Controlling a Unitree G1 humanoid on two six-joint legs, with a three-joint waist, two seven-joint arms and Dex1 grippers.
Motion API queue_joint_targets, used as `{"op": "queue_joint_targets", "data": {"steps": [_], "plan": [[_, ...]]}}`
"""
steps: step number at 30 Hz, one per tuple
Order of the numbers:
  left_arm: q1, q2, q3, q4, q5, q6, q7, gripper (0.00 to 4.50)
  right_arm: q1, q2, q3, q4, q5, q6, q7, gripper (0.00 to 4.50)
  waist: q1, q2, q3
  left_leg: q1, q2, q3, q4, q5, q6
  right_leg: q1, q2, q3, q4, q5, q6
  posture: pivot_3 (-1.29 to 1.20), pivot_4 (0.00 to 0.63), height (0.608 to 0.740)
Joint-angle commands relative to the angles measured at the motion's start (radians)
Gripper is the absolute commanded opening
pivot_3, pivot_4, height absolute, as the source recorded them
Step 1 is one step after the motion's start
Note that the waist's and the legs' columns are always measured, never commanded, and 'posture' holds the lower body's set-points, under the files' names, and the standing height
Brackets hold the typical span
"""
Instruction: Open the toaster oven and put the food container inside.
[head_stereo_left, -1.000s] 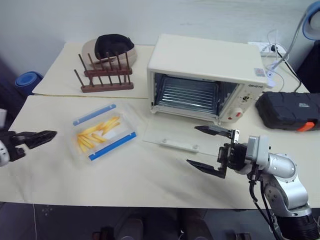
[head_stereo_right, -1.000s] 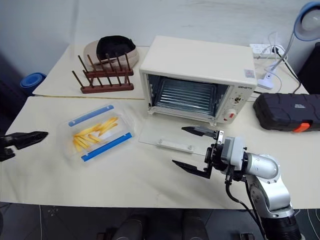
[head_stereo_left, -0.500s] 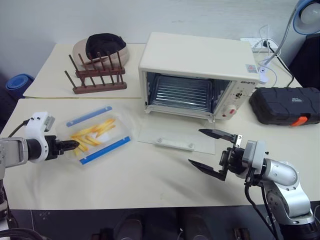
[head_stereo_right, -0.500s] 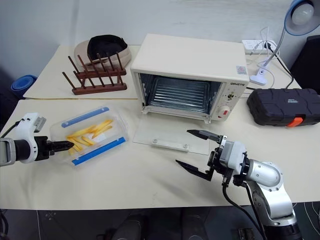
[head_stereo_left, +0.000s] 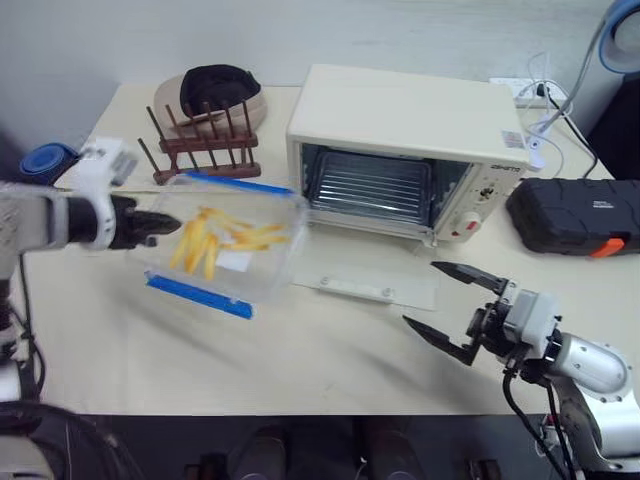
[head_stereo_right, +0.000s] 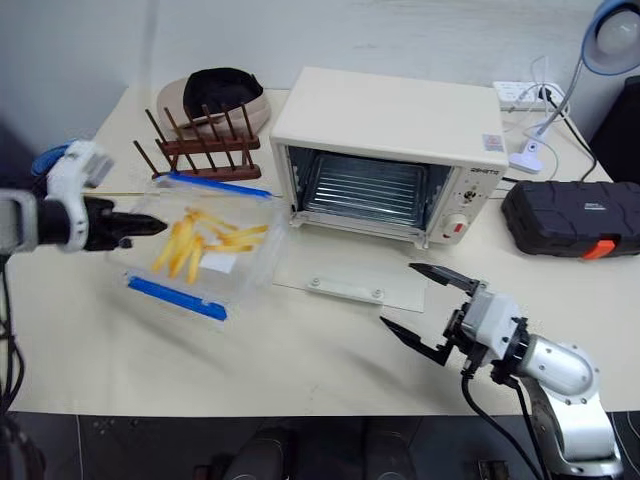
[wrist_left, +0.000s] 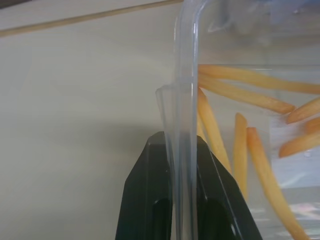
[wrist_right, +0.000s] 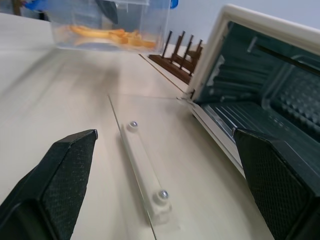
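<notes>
Oven (head_stereo_left: 410, 150) open, glass door (head_stereo_left: 370, 280) flat on counter (head_stereo_left: 300, 350). My left pincer (head_stereo_left: 170, 226) clamped on rim of food box (head_stereo_left: 230, 250), box airborne and tilted, left of centre frame. Right pincer (head_stereo_left: 450, 310) spread wide, empty, lower right. Left: slide box inside.

Left tool (head_stereo_left: 172, 226) clamped, right tool (head_stereo_left: 450, 308) agape

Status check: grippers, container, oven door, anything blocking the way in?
Left gripper shut on food container rim, container off the table, tilted. Right gripper open, holding nothing. Toaster oven door down flat, rack bare. Nothing between container and opening.
</notes>
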Motion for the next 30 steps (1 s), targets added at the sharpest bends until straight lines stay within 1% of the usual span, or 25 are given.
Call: {"op": "queue_joint_targets", "data": {"steps": [1,5,6,8,9,11,15,17,18,21,23,24,26,28,29,30], "plan": [[-0.081,-0.092,-0.03,-0.038,-0.015,0.045,0.018,0.1,0.039,-0.015,-0.052,-0.063,-0.002,0.01,-0.044,4.5,0.002,0.0,0.0,0.0,0.0,0.0,0.001,0.0,0.0,0.0,0.0,0.0,0.0,0.0,0.0,0.0,0.15,0.74],[-0.128,-0.284,-0.075,-0.022,0.065,0.031,0.14,0.1,0.09,-0.009,-0.063,-0.13,-0.011,0.04,-0.093,4.5,0.001,0.0,0.0,-0.001,0.0,0.0,0.004,0.0,0.0,0.0,0.0,0.0,0.0,0.0,0.0,0.0,0.15,0.74],[-0.127,-0.32,-0.079,-0.026,0.072,0.035,0.156,0.1,0.099,-0.006,-0.063,-0.144,-0.013,0.045,-0.104,4.5,-0.001,0.0,0.0,-0.001,0.0,0.0,0.004,0.0,0.0,0.0,0.001,0.0,0.0,0.0,0.0,0.0,0.15,0.74],[-0.122,-0.424,-0.069,-0.01,0.097,0.028,0.209,0.1,0.131,0.009,-0.074,-0.183,-0.017,0.058,-0.142,4.5,0.0,0.0,0.0,0.0,0.0,0.001,0.005,0.0,0.0,0.0,0.001,0.001,0.001,0.0,0.0,0.0,0.15,0.74],[-0.12,-0.45,-0.067,-0.003,0.105,0.028,0.221,0.1,0.141,0.013,-0.075,-0.196,-0.018,0.064,-0.157,4.5,0.002,0.0,0.0,0.0,0.0,0.0,0.005,0.0,0.0,0.0,0.001,0.001,0.001,0.0,0.0,0.0,0.15,0.74],[-0.128,-0.487,-0.106,0.022,0.134,0.044,0.248,0.1,0.178,0.019,-0.082,-0.218,-0.019,0.065,-0.171,4.5,0.002,0.0,0.0,-0.001,0.0,0.0,0.006,0.0,0.0,0.0,0.001,0.001,0.001,0.0,0.0,0.0,0.15,0.74],[-0.139,-0.596,-0.068,0.094,0.197,-0.015,0.328,0.1,0.239,0.03,-0.09,-0.251,-0.017,0.058,-0.195,4.5,0.006,0.0,0.0,0.0,0.0,0.0,0.006,0.0,0.0,0.001,0.001,0.001,0.001,0.0,0.001,0.0,0.15,0.74],[-0.146,-0.624,-0.051,0.101,0.202,-0.03,0.334,0.79,0.261,0.041,-0.096,-0.266,-0.012,0.064,-0.214,4.5,0.006,0.0,0.0,0.0,-0.001,0.0,0.007,0.0,0.0,0.002,0.001,0.001,0.001,0.001,0.001,0.0,0.15,0.74],[-0.149,-0.634,-0.042,0.1,0.2,-0.032,0.333,1.03,0.268,0.045,-0.098,-0.271,-0.011,0.067,-0.222,4.5,0.006,0.0,0.0,0.001,-0.001,0.0,0.007,0.0,0.0,0.002,0.001,0.002,0.0,0.001,0.001,0.0,0.15,0.74],[-0.17,-0.678,0.086,0.097,0.131,-0.025,0.29,1.95,0.299,0.057,-0.127,-0.301,0.029,0.124,-0.266,4.5,0.005,0.0,0.0,0.001,-0.001,0.0,0.007,0.0,0.0,0.002,0.001,0.001,0.001,0.001,0.001,0.0,0.15,0.74],[-0.177,-0.672,0.145,0.106,0.109,-0.024,0.268,2.54,0.308,0.047,-0.148,-0.318,0.062,0.151,-0.272,4.5,0.002,0.0,0.0,0.0,-0.001,0.0,0.007,0.0,0.0,0.002,0.0,0.002,0.001,0.001,0.001,0.0,0.15,0.74],[-0.177,-0.663,0.155,0.111,0.111,-0.027,0.267,2.54,0.31,0.04,-0.155,-0.323,0.07,0.162,-0.27,4.5,0.001,0.0,0.0,0.0,-0.001,0.0,0.007,0.0,0.0,0.002,0.001,0.002,0.001,0.001,0.001,0.0,0.15,0.74],[-0.154,-0.577,0.131,0.108,0.089,-0.08,0.173,2.54,0.329,0.0,-0.17,-0.344,0.116,0.213,-0.237,4.5,-0.003,0.0,0.0,0.001,-0.001,0.0,0.006,0.0,0.0,0.002,0.001,0.002,0.001,0.001,0.001,0.0,0.15,0.74],[-0.117,-0.482,0.105,0.088,0.061,-0.153,0.042,2.59,0.359,-0.042,-0.178,-0.377,0.169,0.275,-0.212,4.14,-0.004,0.0,0.0,0.002,0.0,0.001,0.005,0.001,0.0,0.002,0.001,0.002,0.001,0.001,0.001,0.0,0.15,0.74],[-0.058,-0.381,0.053,0.069,0.088,-0.28,-0.095,2.39,0.387,-0.08,-0.161,-0.405,0.193,0.332,-0.194,3.96,-0.004,0.0,0.0,0.002,0.0,0.001,0.005,0.001,0.0,0.002,0.001,0.002,0.001,0.001,0.001,0.0,0.15,0.74],[-0.004,-0.298,0.009,0.055,0.113,-0.393,-0.215,2.22,0.41,-0.114,-0.141,-0.428,0.213,0.384,-0.178,3.67,-0.003,0.0,0.0,0.002,0.0,0.0,0.005,0.001,-0.001,0.002,0.001,0.002,0.001,0.001,0.001,0.0,0.15,0.74]]}}
